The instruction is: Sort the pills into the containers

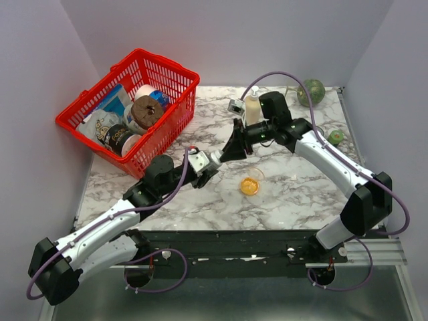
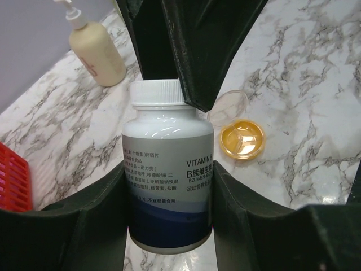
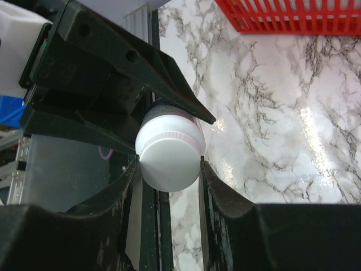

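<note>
A white pill bottle (image 2: pixel 168 169) with a white cap (image 3: pixel 169 161) and a dark blue label band hangs above the marble table between both arms. My left gripper (image 2: pixel 168 195) presses its pads on the two sides of the bottle's body. At the other end, my right gripper (image 3: pixel 169 169) is shut on the cap, its fingers (image 2: pixel 186 51) reaching in from the far side. From above, the bottle (image 1: pixel 215 159) sits where the two grippers meet. The orange pills (image 1: pixel 249 185) lie in a shallow clear round dish (image 2: pixel 242 139) on the table just right of the bottle.
A red basket (image 1: pixel 134 107) full of groceries stands at the back left. A beige pump bottle (image 1: pixel 253 107) stands at the back behind the right arm. A clear round lid (image 2: pixel 228 104) lies beside the dish. Two green objects (image 1: pixel 311 91) (image 1: pixel 336 137) sit far right.
</note>
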